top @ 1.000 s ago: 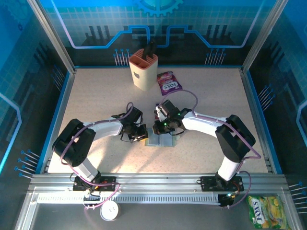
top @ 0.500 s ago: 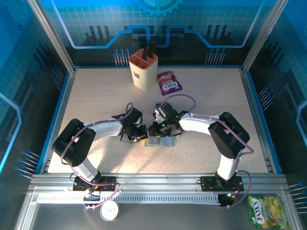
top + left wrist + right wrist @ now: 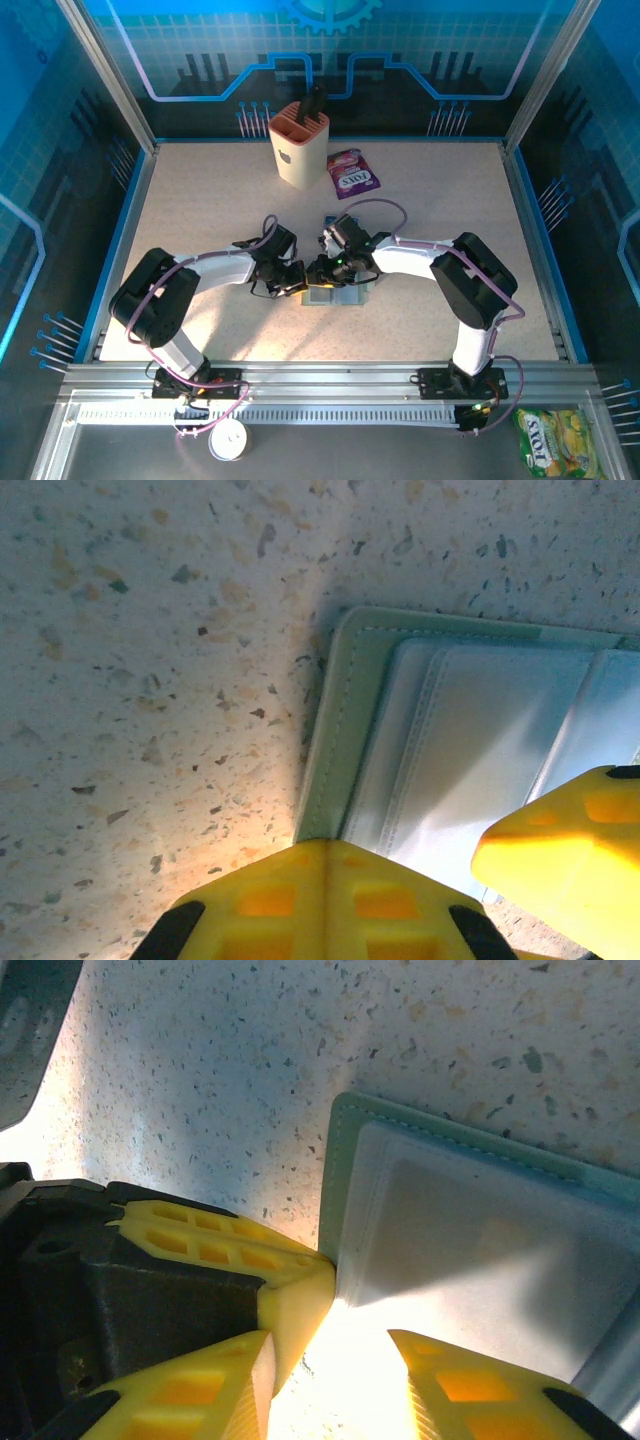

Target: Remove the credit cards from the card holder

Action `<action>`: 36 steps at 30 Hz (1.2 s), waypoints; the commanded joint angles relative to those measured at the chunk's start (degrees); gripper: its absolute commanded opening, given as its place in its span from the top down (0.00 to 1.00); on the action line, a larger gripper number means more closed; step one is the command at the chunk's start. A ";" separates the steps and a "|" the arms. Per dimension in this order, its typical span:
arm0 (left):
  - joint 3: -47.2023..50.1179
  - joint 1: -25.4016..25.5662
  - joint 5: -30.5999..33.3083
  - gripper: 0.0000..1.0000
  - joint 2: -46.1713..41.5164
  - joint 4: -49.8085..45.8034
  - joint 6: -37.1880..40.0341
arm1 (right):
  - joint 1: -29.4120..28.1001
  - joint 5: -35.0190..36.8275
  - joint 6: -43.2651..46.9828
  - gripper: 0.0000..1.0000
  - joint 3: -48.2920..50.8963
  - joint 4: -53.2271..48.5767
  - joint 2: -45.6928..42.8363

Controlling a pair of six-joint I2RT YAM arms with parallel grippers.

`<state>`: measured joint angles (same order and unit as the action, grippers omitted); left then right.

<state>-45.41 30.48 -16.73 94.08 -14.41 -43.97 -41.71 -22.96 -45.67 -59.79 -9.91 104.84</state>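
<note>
With the card holder (image 3: 336,293) laid flat at the middle of the table (image 3: 200,200) and pinned at its left edge by the clenched left gripper (image 3: 325,855), the right gripper (image 3: 330,1338) is seen newly parted, empty and shifted left, and at least one credit card is judged removed already.

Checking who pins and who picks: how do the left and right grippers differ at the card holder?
The left gripper is shut, fingers together; the right gripper has its jaws apart, nothing between them. The left gripper's tip meets the card holder's corner; the right gripper has one finger over its clear sleeve. Both have yellow fingers and work the same end of the holder.
</note>
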 commanded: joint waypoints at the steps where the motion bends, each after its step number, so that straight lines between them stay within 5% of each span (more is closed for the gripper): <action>1: 1.45 -0.31 0.47 0.97 -0.46 -1.32 0.02 | -0.78 0.34 -0.52 0.63 0.90 -1.74 1.57; 23: 0.58 -0.27 0.29 0.97 0.40 -1.93 0.28 | 1.78 3.58 1.28 0.62 3.22 -6.00 -1.69; 36: 0.11 -0.30 1.13 0.98 -2.55 -2.67 -0.20 | 4.53 -1.09 1.93 0.62 7.15 0.16 -3.59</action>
<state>-45.32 30.50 -16.69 93.78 -14.35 -43.97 -38.00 -23.00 -44.75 -54.17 -10.59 102.35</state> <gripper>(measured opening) 0.051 0.380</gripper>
